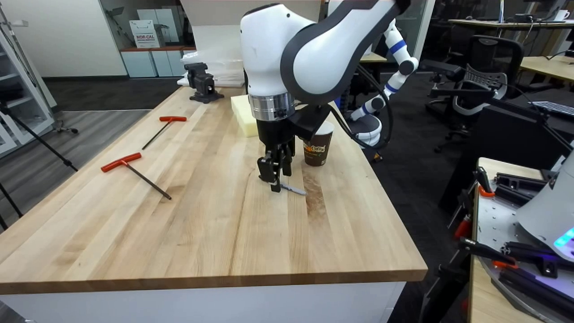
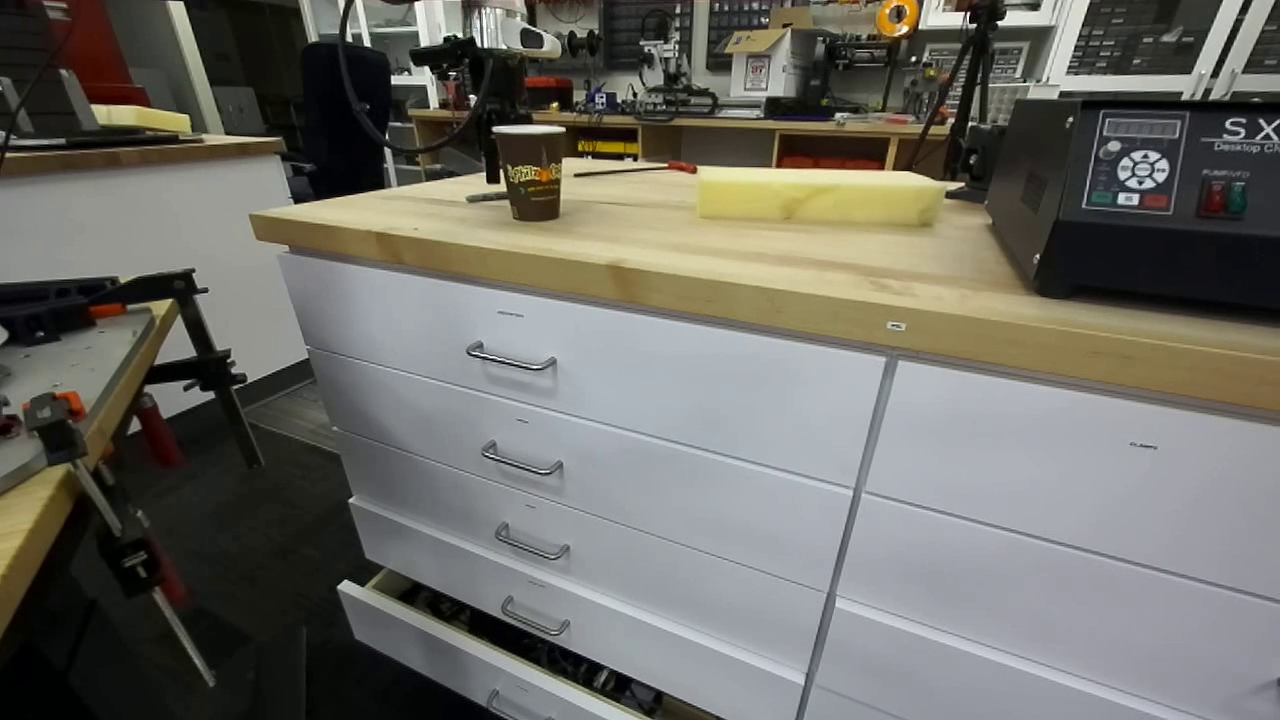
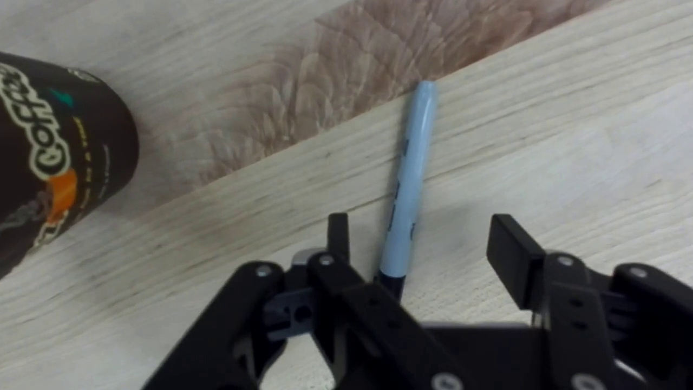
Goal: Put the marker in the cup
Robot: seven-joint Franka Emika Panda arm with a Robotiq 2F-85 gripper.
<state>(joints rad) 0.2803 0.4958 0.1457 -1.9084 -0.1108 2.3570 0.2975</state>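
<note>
The marker lies flat on the wooden table; it is light grey with a dark cap end partly hidden behind a finger. It also shows in both exterior views. My gripper is open and low over the marker's dark end. The marker runs between the fingers, nearer the left finger in the wrist view, with visible space on both sides. In an exterior view the fingertips are close to the tabletop. The brown paper cup stands upright beside the gripper, also seen in the other views.
Two red-handled T-shaped tools lie on the table. A pale yellow block lies beyond the cup. A black vise-like device and a black control box stand on the table. The cup is near the table's edge.
</note>
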